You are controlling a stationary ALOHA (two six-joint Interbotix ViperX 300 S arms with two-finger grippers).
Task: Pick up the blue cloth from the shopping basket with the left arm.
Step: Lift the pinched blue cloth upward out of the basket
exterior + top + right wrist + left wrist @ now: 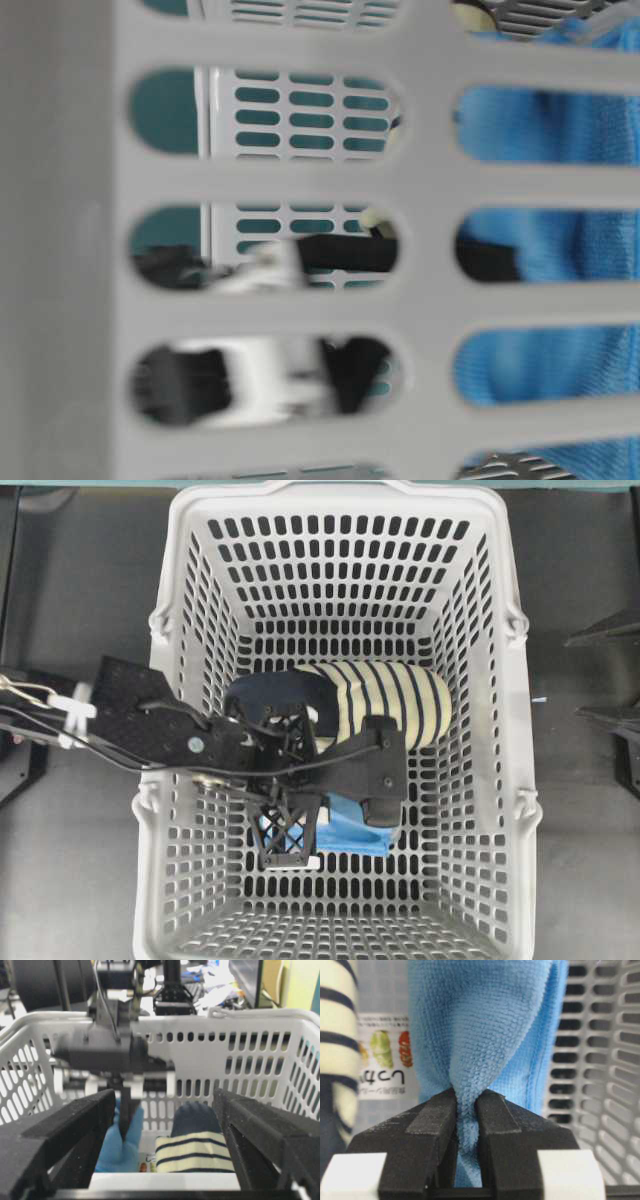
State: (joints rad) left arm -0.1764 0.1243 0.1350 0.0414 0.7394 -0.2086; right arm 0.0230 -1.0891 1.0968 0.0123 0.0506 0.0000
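The sky-blue cloth (pixel 485 1025) lies in the near half of the light-grey shopping basket (pixel 512 710). In the overhead view the left arm (pixel 130 720) reaches over the basket's left rim and covers most of the cloth (pixel 355 838). My left gripper (pixel 466 1097) is shut on a bunched ridge of the cloth, with fabric squeezed between both black fingertips. The right wrist view shows the same pinch (pixel 124 1132) from the side, the cloth (pixel 112 1152) rising to a peak under the jaws. My right gripper (pixel 164 1097) stands open outside the basket, nothing between its fingers.
A navy-and-cream striped slipper (pixel 390 700) lies across the basket's middle, right beside the cloth. A printed packet (pixel 382 1065) lies flat on the basket floor between them. The slotted basket wall (pixel 600 1060) stands close on the right of the left gripper.
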